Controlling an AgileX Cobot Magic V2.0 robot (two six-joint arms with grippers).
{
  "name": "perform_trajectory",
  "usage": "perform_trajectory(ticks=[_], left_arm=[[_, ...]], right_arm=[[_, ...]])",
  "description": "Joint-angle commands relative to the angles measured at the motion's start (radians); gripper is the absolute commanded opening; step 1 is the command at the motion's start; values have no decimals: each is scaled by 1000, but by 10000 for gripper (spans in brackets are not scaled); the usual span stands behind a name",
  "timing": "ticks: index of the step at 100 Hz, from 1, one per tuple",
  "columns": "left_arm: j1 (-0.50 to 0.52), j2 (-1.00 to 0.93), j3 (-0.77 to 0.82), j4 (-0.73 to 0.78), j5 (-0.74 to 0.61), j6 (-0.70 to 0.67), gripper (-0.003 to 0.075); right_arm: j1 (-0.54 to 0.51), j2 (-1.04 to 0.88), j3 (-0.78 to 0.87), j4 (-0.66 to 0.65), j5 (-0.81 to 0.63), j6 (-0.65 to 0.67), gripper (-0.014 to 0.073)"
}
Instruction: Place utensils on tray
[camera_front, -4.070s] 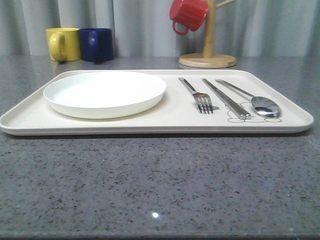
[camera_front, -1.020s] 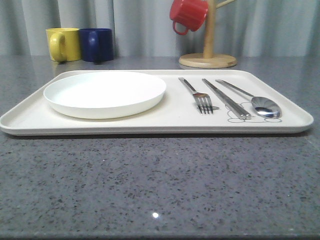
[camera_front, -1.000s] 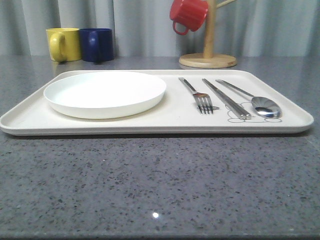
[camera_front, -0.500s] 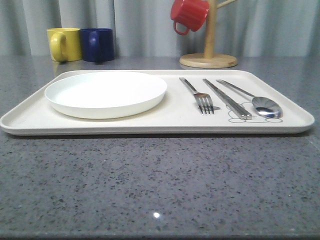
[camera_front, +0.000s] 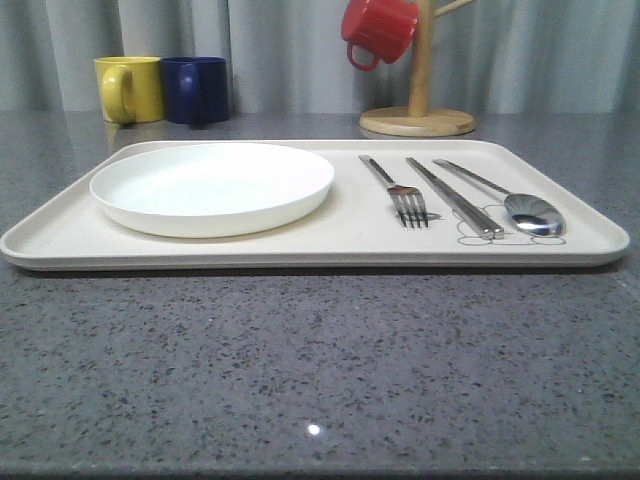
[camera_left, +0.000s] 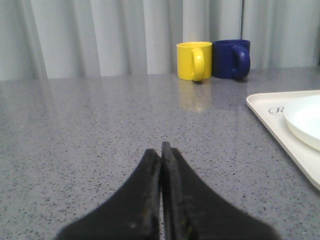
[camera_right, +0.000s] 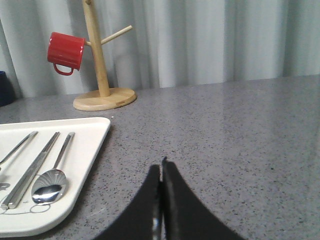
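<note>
The cream tray lies across the middle of the grey table. On its right part lie three silver utensils side by side: a fork, a straight bar-like piece and a spoon. The right wrist view shows the bar-like piece and the spoon on the tray. My right gripper is shut and holds nothing, over bare table to the right of the tray. My left gripper is shut and holds nothing, over the table left of the tray.
A round white plate sits on the tray's left half. A yellow mug and a blue mug stand at the back left. A wooden mug tree with a red mug stands at the back right.
</note>
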Motion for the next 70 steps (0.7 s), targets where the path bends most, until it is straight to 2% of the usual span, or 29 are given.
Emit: perform_trajectory(ticks=[1, 18, 70], left_arm=[[13, -34, 26, 3, -86, -12, -19], [15, -34, 26, 7, -133, -12, -19], [15, -34, 26, 7, -132, -12, -19]], right_arm=[[-4, -19, 2, -12, -81, -11, -69], [-4, -19, 2, -12, -80, -11, -69], [-4, -19, 2, -12, -81, -10, -69]])
